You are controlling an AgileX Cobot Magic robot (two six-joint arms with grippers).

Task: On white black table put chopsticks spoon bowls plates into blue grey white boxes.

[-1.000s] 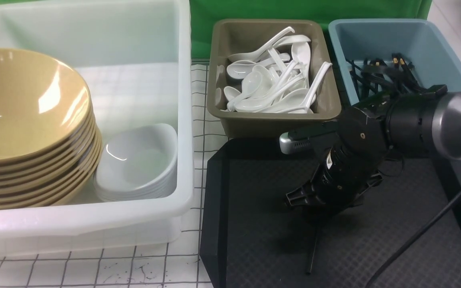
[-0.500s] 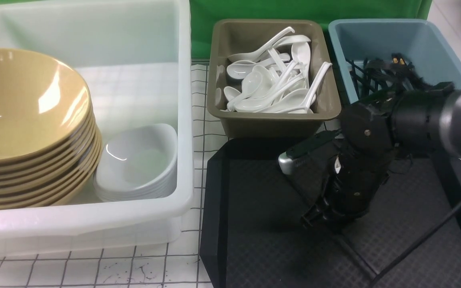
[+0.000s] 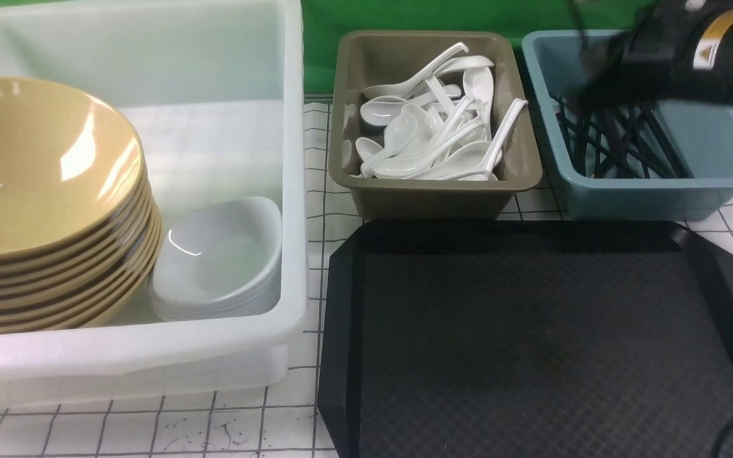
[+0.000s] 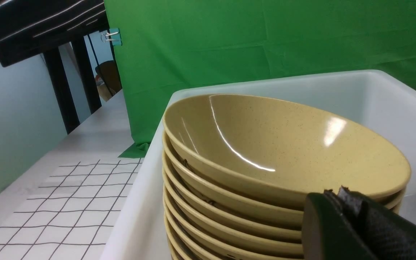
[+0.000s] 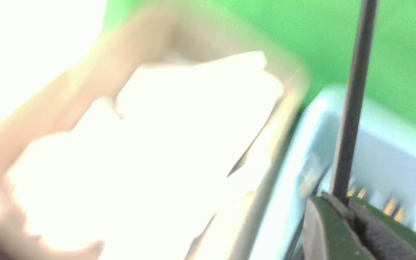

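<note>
Front view, white box: we see the large white box point(image 3: 296, 191) on the left of the table point(image 3: 214, 426), holding a stack of bowls point(image 3: 42, 172) with a stack of plates point(image 3: 220, 254) just beside it
Front view, grey box: in the middle we find the grey box point(image 3: 430, 197) with a heap of spoons point(image 3: 430, 140) inside
Front view, blue box: on the right we see the blue box point(image 3: 634, 200) holding the chopsticks point(image 3: 614, 146); the right arm point(image 3: 691, 57) hangs blurred above it, and here we cannot make out its gripper
Front view, tray: the black tray point(image 3: 532, 337) lies in front of the two small boxes
Left wrist view: we see the left gripper point(image 4: 341, 202) with its fingers pressed together on nothing, just beside the stacked bowls point(image 4: 284, 144)
Right wrist view: through heavy blur we see the right gripper point(image 5: 345, 206) clamped on a single chopstick point(image 5: 352, 94) that stands up from between its pads, with the blue box beyond it and gold bands showing inside
</note>
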